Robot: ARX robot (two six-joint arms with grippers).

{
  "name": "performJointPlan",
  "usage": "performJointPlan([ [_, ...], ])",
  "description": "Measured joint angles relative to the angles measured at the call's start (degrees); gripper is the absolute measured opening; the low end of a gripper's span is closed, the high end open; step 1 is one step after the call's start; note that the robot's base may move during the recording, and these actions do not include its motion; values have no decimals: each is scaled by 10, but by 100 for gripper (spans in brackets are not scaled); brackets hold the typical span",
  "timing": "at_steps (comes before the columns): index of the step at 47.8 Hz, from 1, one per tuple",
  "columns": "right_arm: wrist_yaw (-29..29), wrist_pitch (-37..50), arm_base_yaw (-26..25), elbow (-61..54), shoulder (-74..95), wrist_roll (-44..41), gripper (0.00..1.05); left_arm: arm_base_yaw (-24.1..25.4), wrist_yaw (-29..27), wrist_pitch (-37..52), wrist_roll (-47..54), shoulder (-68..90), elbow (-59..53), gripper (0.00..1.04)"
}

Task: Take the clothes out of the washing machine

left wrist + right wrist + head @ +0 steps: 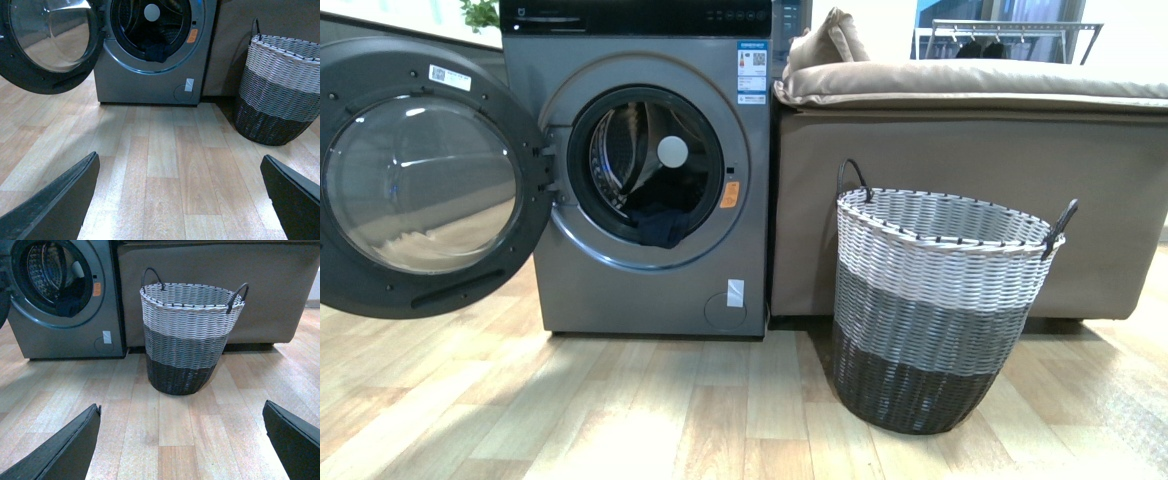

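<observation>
The grey washing machine (650, 270) stands at the left with its round door (420, 180) swung open to the left. Dark navy clothes (660, 222) lie in the bottom of the drum mouth, partly draped over the rim. They also show in the left wrist view (156, 50) and the right wrist view (70, 302). My left gripper (180, 200) is open and empty above the wooden floor, well back from the machine. My right gripper (182, 440) is open and empty, facing the basket. Neither arm shows in the front view.
A woven white, grey and black basket (945, 300) stands on the wooden floor right of the machine, in front of a brown sofa (970, 200) with beige cushions (970, 85). The open door juts out at the left.
</observation>
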Motion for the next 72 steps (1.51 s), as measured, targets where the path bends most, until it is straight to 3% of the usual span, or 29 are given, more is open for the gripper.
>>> performJointPlan([
  [72, -1, 0, 0, 0, 0, 0, 97, 0, 0, 0, 0, 0, 0, 98],
])
